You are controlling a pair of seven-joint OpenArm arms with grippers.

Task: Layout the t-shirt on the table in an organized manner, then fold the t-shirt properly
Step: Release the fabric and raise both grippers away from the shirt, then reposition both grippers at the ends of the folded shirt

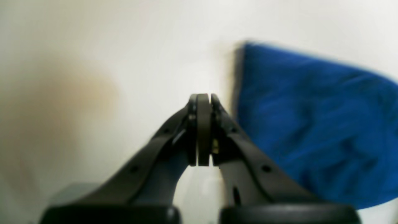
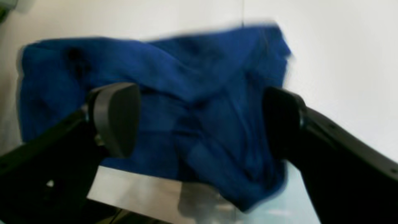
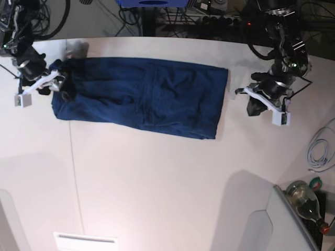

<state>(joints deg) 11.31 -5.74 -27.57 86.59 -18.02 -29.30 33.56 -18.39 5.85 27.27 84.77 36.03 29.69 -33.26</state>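
T-shirt (image 3: 141,97) edge beside left gripper (image 1: 203,99) — bare table (image 3: 167,183) below.

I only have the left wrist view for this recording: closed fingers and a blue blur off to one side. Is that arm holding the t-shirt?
Observer: No. In the base view the left gripper hovers over bare table, just past the t-shirt edge, with a gap between them.
Operator: Where is the other arm?
Observer: The right gripper is at the opposite end of the shirt, over the cloth.
Operator: Gripping it?
Observer: Its wrist view shows the fingers spread wide, with cloth between and beyond them; nothing pinched.
Operator: How is the shirt lying?
Observer: Stretched in a long band across the table, wrinkled.
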